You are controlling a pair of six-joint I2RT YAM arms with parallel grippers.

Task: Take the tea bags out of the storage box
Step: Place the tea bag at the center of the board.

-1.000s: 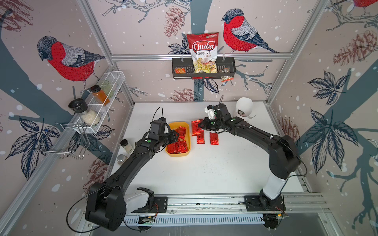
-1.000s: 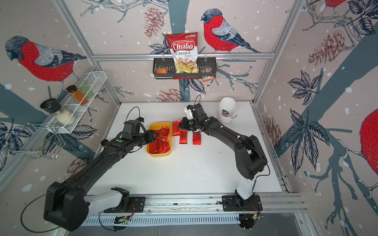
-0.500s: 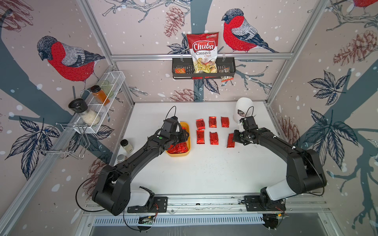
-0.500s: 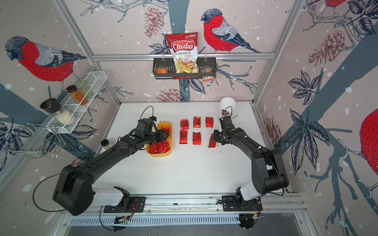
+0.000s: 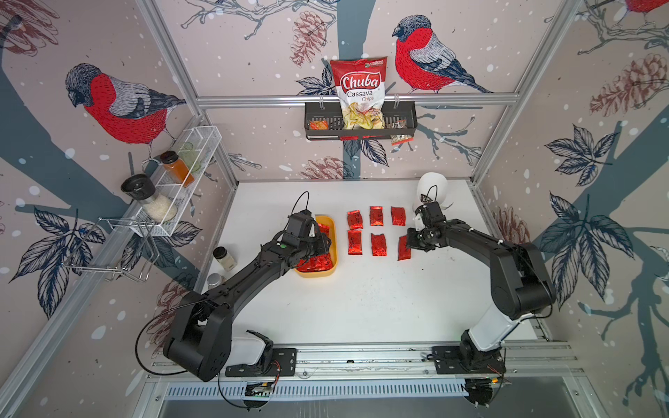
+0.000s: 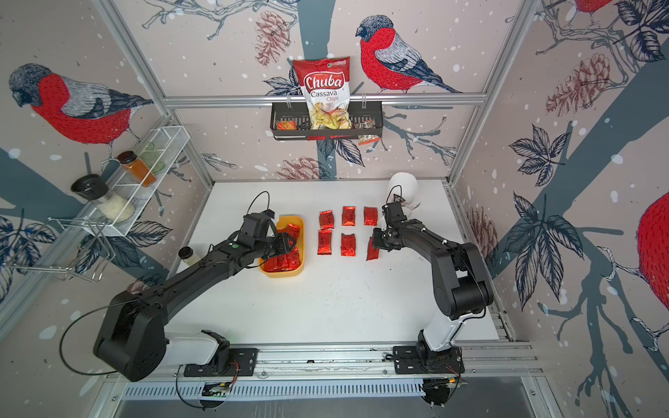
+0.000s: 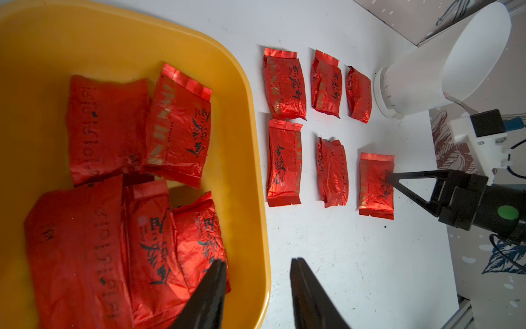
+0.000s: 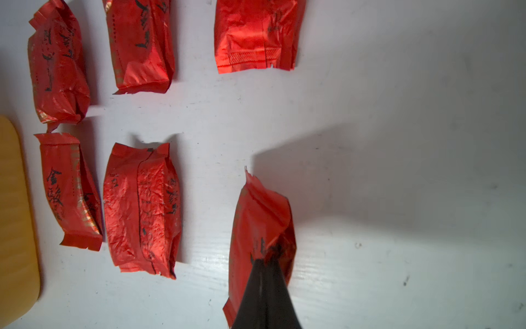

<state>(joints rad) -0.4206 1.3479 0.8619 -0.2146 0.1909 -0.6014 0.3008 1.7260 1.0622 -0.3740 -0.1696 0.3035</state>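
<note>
The yellow storage box (image 5: pixel 327 275) (image 6: pixel 303 253) (image 7: pixel 250 136) sits left of centre and holds several red foil tea bags (image 5: pixel 318 262) (image 7: pixel 176 125). My left gripper (image 5: pixel 324 242) (image 7: pixel 257 265) is open astride the box's right wall: one finger over a bagged corner, the other over the table. Several more tea bags (image 5: pixel 376 215) (image 8: pixel 142 205) lie in two rows right of the box. My right gripper (image 5: pixel 409 240) (image 8: pixel 266 256) is shut on one tea bag (image 5: pixel 403 249) (image 7: pixel 374 185) (image 8: pixel 259 222) at the near row's right end, at table level.
A white cup (image 5: pixel 432 188) (image 7: pixel 427 71) lies at the back right, close behind my right wrist. Two small jars (image 5: pixel 224 257) stand by the left wall. A black basket (image 5: pixel 315 115) with a Chuba chips bag hangs on the back wall; a white wire rack (image 5: pixel 181 173) hangs left.
My right gripper carried a tea bag from near the box to the near row's right end and has since shifted it slightly left. The left gripper shifted right to the box's right wall.
</note>
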